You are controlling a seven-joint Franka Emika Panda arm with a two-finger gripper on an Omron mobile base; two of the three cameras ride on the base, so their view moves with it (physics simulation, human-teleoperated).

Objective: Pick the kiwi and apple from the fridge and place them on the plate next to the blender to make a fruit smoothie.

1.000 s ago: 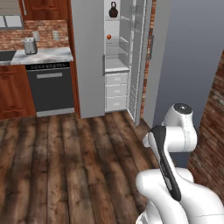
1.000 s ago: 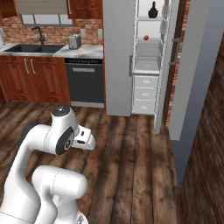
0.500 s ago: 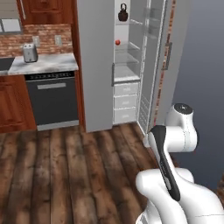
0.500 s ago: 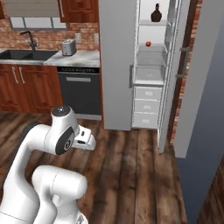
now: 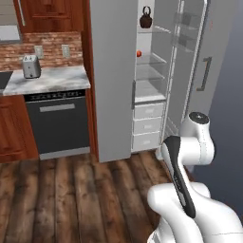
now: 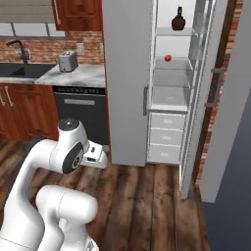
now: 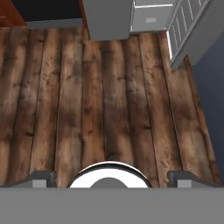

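Fridge (image 5: 114, 76), door open, upper centre. Apple (image 5: 139, 53) on shelf, upper centre; kiwi not discernible. Gripper (image 7: 112, 176) wide open, empty, over floorboards. Risk: reaching from afar could strike the kettle (image 5: 145, 18).

Glossy white arm (image 5: 197, 142), rounded bulbous links, dark grey joint bands, round grey cap on wrist joint.
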